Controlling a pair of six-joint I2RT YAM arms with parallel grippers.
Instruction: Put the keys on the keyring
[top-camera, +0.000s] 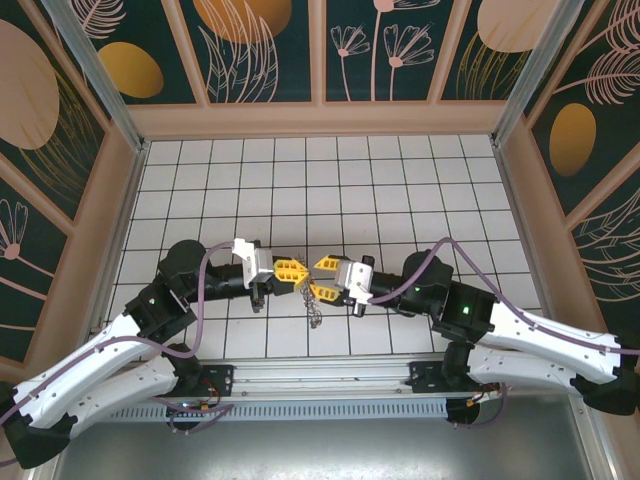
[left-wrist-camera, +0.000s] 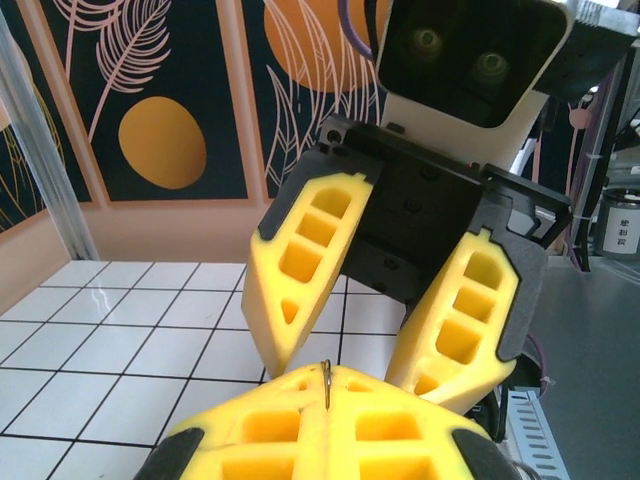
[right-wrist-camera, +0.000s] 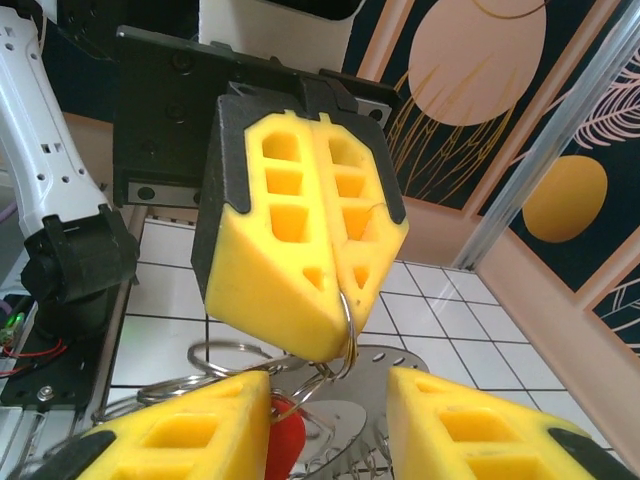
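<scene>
The left gripper (right-wrist-camera: 338, 282) is clamped shut on a thin wire loop of the keyring (top-camera: 313, 309), which hangs in a small tangle at 6 o'clock from where the two grippers meet above the tiled table (top-camera: 400, 180). The right gripper (top-camera: 321, 278) faces it with its fingers spread and holding nothing.

In the right wrist view the red head of the key (right-wrist-camera: 286, 446) sits at 6 o'clock below the left gripper's tips, just beside the wire loops and a flat grey metal piece (right-wrist-camera: 365, 392) (perhaps a tag or blade; I cannot tell which).

My judgement is that the threading is under way, not settled. The key's hole and stub are hidden by the right gripper's left finger, so I cannot tell whether the key is already on the ring.
</scene>
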